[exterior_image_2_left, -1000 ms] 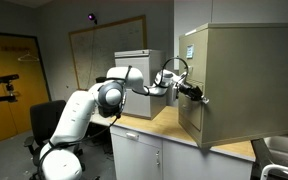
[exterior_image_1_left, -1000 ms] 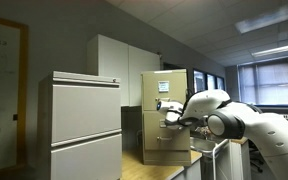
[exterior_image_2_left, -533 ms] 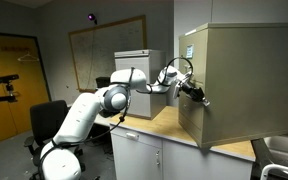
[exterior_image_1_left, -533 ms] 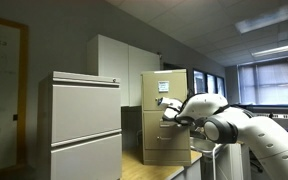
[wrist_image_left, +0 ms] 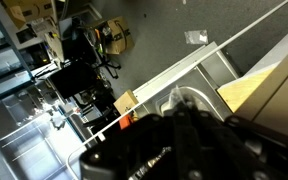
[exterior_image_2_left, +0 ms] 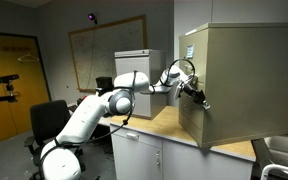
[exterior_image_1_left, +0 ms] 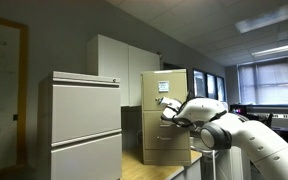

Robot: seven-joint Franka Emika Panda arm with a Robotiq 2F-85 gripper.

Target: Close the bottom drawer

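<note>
An office: a white filing cabinet [exterior_image_1_left: 84, 125] and a tan filing cabinet [exterior_image_1_left: 164, 100], a whiteboard [exterior_image_2_left: 106, 50] on the wall, a black swivel chair [exterior_image_2_left: 44, 115], strip ceiling lights [exterior_image_1_left: 269, 22] in a panelled ceiling, and window blinds [exterior_image_1_left: 274, 85].

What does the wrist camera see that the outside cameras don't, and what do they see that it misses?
Only the wrist view: a close-up of the dark tool, with grey floor and dark cluttered equipment beyond it.
Only the exterior views: the whole white arm, the white cabinet and the yellow door.
Both: the tool, though neither shows if it is open or shut.
</note>
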